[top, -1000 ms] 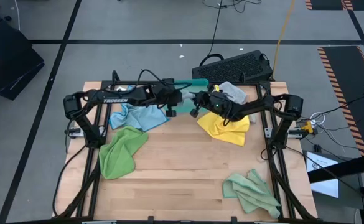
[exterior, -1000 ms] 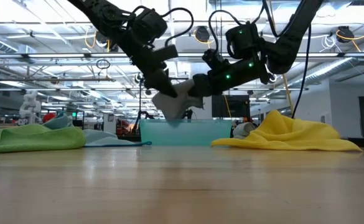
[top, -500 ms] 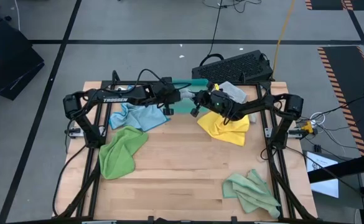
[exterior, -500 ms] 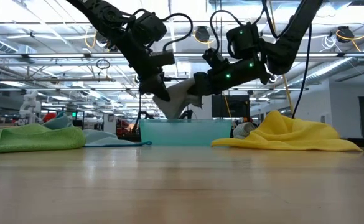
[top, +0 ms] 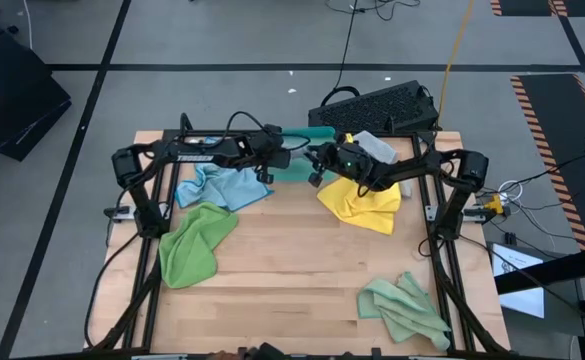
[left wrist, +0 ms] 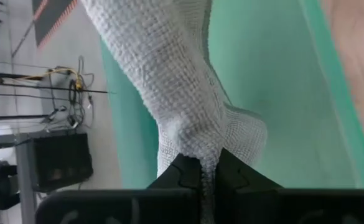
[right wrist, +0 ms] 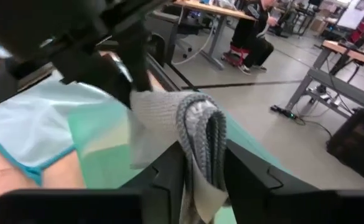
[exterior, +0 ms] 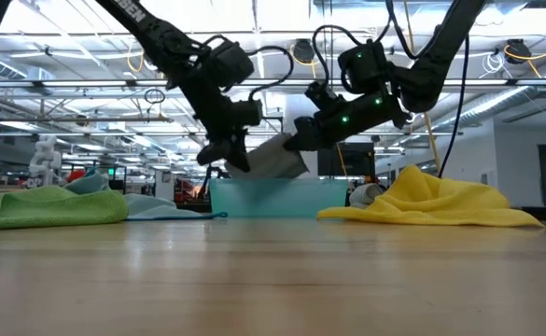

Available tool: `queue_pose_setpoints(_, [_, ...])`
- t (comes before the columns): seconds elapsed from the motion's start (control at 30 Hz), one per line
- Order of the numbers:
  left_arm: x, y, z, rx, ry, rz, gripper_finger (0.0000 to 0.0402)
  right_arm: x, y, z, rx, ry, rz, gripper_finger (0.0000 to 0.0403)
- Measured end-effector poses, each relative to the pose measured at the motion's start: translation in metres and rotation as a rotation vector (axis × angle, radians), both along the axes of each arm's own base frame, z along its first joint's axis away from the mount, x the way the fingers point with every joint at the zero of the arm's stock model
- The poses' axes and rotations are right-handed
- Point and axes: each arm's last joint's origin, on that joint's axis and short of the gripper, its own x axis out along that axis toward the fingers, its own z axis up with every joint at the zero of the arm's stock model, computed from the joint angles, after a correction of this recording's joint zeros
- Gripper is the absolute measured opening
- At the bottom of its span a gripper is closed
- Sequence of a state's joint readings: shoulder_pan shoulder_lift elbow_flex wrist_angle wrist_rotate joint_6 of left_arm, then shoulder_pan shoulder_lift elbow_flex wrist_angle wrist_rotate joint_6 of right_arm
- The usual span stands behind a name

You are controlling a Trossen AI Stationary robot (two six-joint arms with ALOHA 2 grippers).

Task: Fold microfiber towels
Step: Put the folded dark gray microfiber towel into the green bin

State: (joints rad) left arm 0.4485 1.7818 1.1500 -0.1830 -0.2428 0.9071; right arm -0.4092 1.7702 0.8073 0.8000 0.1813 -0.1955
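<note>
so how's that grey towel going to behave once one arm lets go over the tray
Likely floppy: the grey towel sags between the left gripper and right gripper instead of holding shape. Probably light, since a pinch on each end carries it. Its knit weave looks grippy, so it should drape into the tray rather than slide.

Grey floor [top: 222,40] crossed by dark tape lines, with orange-and-black hazard striping [top: 552,100] toward one side. Black cables [top: 350,40] and a yellow cord [top: 459,40] trailing across it behind the wooden desk [top: 292,270]. Overhead, steel roof trusses [exterior: 67,89] and bright ceiling lights [exterior: 263,14]. Farther off, workbenches [right wrist: 200,6] and a seated person [right wrist: 256,25].
</note>
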Motion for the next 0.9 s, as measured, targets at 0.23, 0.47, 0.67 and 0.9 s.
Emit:
queue_pose_setpoints(0.23, [-0.004, 0.014, 0.002, 0.039, -0.004, 0.011, 0.0012, -0.006, -0.009, -0.005, 0.035, 0.035, -0.035, 0.0111])
queue_pose_setpoints(0.47, [-0.015, 0.034, 0.003, 0.038, -0.022, 0.018, 0.0006, -0.009, -0.016, -0.005, 0.055, 0.022, -0.063, 0.0111])
queue_pose_setpoints(0.67, [-0.019, 0.041, 0.003, 0.01, -0.041, 0.026, 0.0012, -0.009, -0.015, -0.005, 0.073, 0.012, -0.054, 0.0112])
queue_pose_setpoints(0.9, [-0.02, 0.047, 0.002, 0.011, -0.06, 0.028, 0.0009, -0.003, -0.005, -0.004, 0.192, -0.058, 0.079, 0.0112])
